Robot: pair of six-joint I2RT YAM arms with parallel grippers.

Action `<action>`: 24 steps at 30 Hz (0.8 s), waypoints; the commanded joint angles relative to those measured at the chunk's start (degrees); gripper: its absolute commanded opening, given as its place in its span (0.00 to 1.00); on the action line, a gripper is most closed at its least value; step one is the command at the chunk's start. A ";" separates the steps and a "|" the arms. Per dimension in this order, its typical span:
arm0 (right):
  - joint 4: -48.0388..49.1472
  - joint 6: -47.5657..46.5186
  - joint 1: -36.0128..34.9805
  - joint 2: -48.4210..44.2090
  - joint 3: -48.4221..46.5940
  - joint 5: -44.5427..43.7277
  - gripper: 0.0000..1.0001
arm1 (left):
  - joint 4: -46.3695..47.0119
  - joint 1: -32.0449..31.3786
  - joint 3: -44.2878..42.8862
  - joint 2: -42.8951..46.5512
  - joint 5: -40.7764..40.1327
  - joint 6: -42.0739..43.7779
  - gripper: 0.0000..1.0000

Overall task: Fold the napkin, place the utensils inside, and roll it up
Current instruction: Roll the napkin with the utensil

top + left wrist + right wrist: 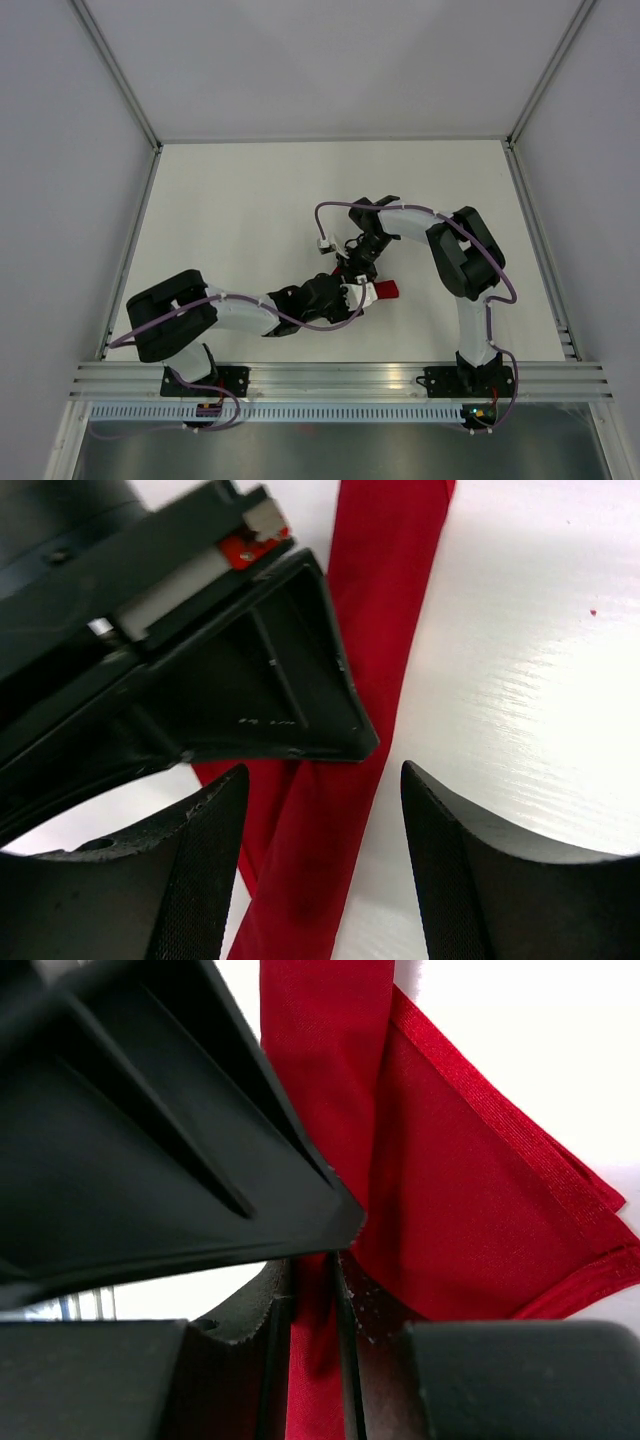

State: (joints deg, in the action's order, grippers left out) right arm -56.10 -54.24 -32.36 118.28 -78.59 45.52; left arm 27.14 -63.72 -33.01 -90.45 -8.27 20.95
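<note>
The red napkin [386, 291] lies on the white table, mostly hidden under both grippers in the top view. In the left wrist view it is a narrow rolled or folded strip [385, 600] running between my open left gripper's [322, 780] fingers, which straddle it without touching. My right gripper [313, 1295] is shut on a fold of the napkin [470, 1210], whose flat hemmed corner spreads to the right. The two grippers [352, 292] [358, 268] are nearly touching. No utensils show.
The right gripper's black body [200, 670] fills the upper left of the left wrist view, close above the left fingers. The left gripper's black finger [150, 1130] crowds the right wrist view. White table [250, 220] with walls around.
</note>
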 commanded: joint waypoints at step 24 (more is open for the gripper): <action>-0.16 0.79 3.44 -0.67 0.28 -0.79 0.41 | -9.20 2.28 -6.44 -7.37 10.55 0.77 0.02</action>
State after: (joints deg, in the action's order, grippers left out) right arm -58.72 -53.21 -30.22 119.26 -79.09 46.46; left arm 22.02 -62.46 -37.87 -96.16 -2.33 22.48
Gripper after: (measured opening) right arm 0.366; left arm 0.265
